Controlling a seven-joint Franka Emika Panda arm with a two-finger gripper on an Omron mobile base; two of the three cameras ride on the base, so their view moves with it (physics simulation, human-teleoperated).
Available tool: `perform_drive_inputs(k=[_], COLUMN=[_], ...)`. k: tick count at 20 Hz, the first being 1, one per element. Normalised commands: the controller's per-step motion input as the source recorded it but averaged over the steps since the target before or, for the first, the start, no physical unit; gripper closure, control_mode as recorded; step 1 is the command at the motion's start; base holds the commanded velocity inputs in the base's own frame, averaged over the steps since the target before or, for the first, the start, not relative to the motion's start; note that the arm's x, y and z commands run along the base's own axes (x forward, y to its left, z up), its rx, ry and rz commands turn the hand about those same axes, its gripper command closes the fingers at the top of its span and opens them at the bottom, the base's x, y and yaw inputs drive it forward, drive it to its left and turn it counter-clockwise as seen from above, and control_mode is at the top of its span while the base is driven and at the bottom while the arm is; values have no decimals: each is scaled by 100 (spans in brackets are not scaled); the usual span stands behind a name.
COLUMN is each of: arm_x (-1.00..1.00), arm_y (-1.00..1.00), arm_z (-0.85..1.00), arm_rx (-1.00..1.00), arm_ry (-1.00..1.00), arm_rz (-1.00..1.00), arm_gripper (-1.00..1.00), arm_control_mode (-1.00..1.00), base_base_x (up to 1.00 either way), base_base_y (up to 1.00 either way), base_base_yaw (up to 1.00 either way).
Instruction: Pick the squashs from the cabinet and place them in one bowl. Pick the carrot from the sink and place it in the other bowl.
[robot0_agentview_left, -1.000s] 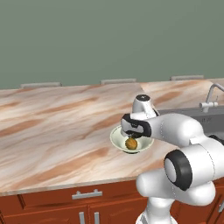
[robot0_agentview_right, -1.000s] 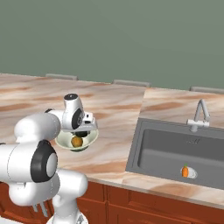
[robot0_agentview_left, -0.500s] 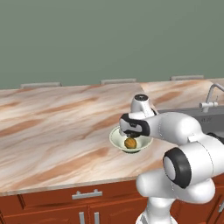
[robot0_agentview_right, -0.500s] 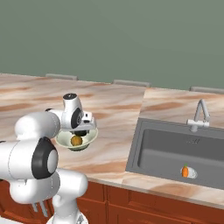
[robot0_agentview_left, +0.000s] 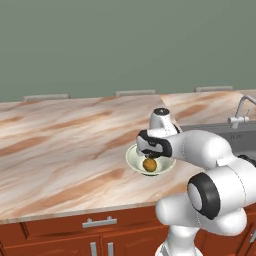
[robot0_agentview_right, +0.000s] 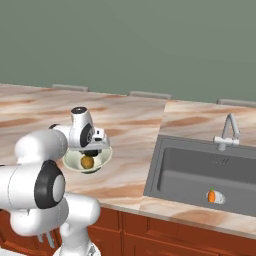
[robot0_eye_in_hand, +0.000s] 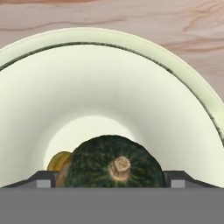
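We see flat, even, fairly bright rendered light with no clear source. The marble desk (robot0_agentview_left: 65, 145) carries almost no cast shadows and no glare. Edges stay sharp in both base views, without blur or edge distortion. Inside the pale bowl (robot0_eye_in_hand: 109, 83), soft shading darkens gently towards the rim.

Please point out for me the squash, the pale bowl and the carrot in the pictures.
squash (robot0_eye_in_hand: 114, 168), hand view, on its dark green top beside the stem.
pale bowl (robot0_eye_in_hand: 109, 100), hand view, on its inner wall.
carrot (robot0_agentview_right: 212, 196), right base view, on its orange part in the sink.
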Motion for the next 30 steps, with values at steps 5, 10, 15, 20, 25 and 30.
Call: perform_drive_inputs(k=[5, 10, 15, 20, 25, 30], arm_x=[-15, -13, -10, -32, -33, -30], arm_y=[0, 0, -2, -16, -19, -24], arm_z=[4, 10, 25, 41, 40, 39], arm_rx=[0, 0, 0, 0, 0, 0], arm_ry=[-1, -4, -7, -12, -6, -1], arm_rz=[0, 0, 0, -4, -8, -9], arm_gripper=[-100, -100, -100, -100, -100, -100], arm_control_mode=[-100, -100, -100, -100, -100, -100], base_base_x=[0, 0, 0, 0, 0, 0], base_base_y=[0, 0, 0, 0, 0, 0], base_base_yaw=[0, 0, 0, 0, 0, 0])
